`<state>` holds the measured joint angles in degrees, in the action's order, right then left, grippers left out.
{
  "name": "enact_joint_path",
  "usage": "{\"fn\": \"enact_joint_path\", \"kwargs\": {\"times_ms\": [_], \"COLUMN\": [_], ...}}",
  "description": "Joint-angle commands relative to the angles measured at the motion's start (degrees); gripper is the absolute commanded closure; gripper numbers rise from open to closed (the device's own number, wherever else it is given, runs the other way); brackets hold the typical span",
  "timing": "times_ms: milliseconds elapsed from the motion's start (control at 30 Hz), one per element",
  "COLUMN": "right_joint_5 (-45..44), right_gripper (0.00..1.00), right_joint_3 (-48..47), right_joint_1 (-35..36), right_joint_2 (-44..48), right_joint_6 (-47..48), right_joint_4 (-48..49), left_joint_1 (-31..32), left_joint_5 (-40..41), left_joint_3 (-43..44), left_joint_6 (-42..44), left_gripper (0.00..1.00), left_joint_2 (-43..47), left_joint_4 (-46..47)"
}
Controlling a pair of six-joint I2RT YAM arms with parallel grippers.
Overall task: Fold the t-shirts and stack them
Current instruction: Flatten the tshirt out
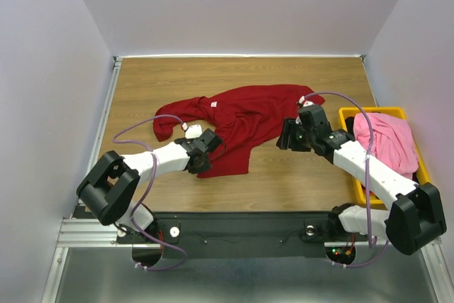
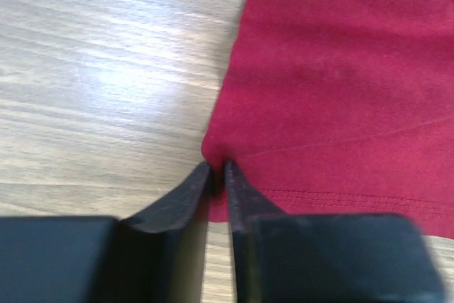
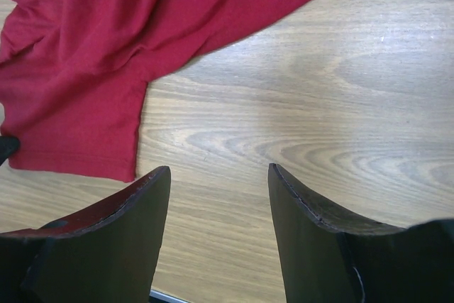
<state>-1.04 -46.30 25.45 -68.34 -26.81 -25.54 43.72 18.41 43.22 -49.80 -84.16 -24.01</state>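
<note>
We find the red shirt (image 1: 248, 122) lying crumpled on the table (image 1: 305, 175). It is light, limp cloth, likely to sag and bunch. The left fingers (image 2: 177, 200) are pinched closed on its hem corner. The right fingers (image 3: 135, 204) stand apart over bare wood, with the hem just beyond their left tip. We advise taking the matching corner.

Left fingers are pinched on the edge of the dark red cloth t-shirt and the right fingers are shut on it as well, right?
Not quite. The right gripper is open, its fingers spread over the wooden table, gripping nothing; the right wrist view shows it. The left gripper is indeed shut on the dark red cloth t-shirt at its edge.
</note>
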Motion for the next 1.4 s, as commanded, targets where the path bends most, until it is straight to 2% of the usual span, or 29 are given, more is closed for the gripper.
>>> {"fn": "enact_joint_path", "kwargs": {"times_ms": [0,33,67,167,400,533,667,800,867,1100,1367], "right_joint_5": [-0.10,-0.37,-0.72,-3.61,-7.83,-9.86,-11.88,-12.67,-12.85,-12.49,-15.05], "right_gripper": [0.37,0.37,0.37,0.37,0.38,0.43,0.50,0.55,0.58,0.58,0.54], "right_joint_3": [0.16,0.07,-0.27,-1.85,-12.21,-16.44,-21.62,-24.26,-24.97,-23.05,-16.45], "right_joint_1": [-0.49,-0.58,-0.58,-1.19,-8.74,-11.74,-13.06,-14.11,-14.64,-15.17,-15.87], "right_joint_2": [1.98,1.89,1.54,-0.04,-10.23,-16.03,-23.13,-27.80,-29.22,-32.47,-29.23], "right_joint_6": [-0.26,-0.18,-0.35,0.00,-0.26,0.26,0.97,0.35,-0.17,-2.98,-7.90], "right_joint_4": [0.58,0.58,0.67,0.58,0.67,0.84,1.19,1.81,1.81,2.42,2.43], "left_joint_1": [0.84,0.84,0.84,0.84,-0.56,-5.74,-16.10,-19.89,-21.22,-27.37,-28.70], "left_joint_5": [-2.42,-2.59,-2.59,-1.63,3.55,5.75,2.95,1.45,0.66,1.10,-1.80], "left_joint_3": [-1.91,-1.83,-1.83,-1.39,4.31,8.27,11.18,14.95,15.92,19.79,19.62], "left_joint_6": [-1.00,-0.83,-0.74,-0.21,2.86,8.04,15.59,21.39,22.81,28.88,31.08], "left_gripper": [0.89,0.99,1.00,1.00,1.00,1.00,1.00,1.00,1.00,1.00,1.00], "left_joint_2": [-2.85,-2.76,-2.59,-1.01,8.38,14.80,20.25,22.19,22.55,24.92,24.92], "left_joint_4": [-0.69,-0.69,-0.95,-2.61,-10.96,-15.53,-16.42,-18.09,-19.23,-21.17,-19.59]}}
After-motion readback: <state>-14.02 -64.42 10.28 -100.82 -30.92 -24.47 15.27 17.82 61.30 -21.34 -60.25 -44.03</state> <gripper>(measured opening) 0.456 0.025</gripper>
